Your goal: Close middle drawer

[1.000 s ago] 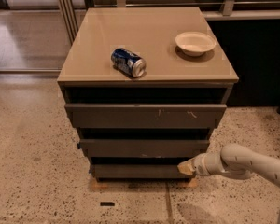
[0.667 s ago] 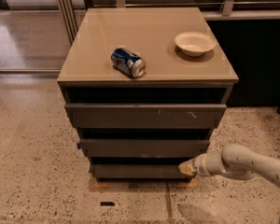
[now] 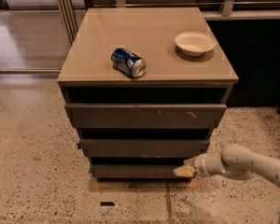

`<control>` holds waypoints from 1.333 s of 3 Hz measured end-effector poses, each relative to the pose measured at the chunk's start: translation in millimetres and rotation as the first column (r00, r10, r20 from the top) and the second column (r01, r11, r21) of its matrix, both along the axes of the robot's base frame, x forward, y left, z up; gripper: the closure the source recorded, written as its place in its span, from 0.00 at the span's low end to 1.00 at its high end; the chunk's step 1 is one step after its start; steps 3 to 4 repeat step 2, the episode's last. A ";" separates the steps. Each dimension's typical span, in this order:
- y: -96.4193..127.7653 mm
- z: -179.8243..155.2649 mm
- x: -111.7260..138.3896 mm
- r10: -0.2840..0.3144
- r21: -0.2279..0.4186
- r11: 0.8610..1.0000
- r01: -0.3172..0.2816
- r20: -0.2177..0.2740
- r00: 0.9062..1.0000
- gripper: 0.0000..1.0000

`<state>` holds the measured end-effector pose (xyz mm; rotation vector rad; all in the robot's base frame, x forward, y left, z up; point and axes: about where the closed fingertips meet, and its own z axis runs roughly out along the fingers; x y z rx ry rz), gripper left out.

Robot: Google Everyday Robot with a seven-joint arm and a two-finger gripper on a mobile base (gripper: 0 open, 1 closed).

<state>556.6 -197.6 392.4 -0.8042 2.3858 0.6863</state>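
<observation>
Looking down from the one camera view, the table shows three drawer fronts stacked under its tan top. The middle drawer sits between the top front, which is wider and marked with pale scratches, and the bottom front, the narrowest. A dark gap lies above each front, and the shadow hides the inside of all three drawers, so how far the middle drawer stands out is hard to make out.

One blue can lies on its side on the table top, left of centre. One pale bowl stands upright near the middle of the right edge, well apart from the can.

One white arm comes in low from the right and is cut off at the edge. Its end effector sits at the right end of the bottom front, just below the middle drawer's right corner. It is wide open, but I cannot tell whether it touches the front. Speckled floor surrounds the table.
</observation>
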 end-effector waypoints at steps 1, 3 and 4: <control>0.0 0.0 0.0 0.000 0.000 1.000 0.000 0.000 1.000 0.00; 0.1 0.0 0.0 0.000 0.000 1.000 0.000 0.000 1.000 0.00; 0.1 0.0 0.0 0.000 0.000 1.000 0.000 0.000 1.000 0.00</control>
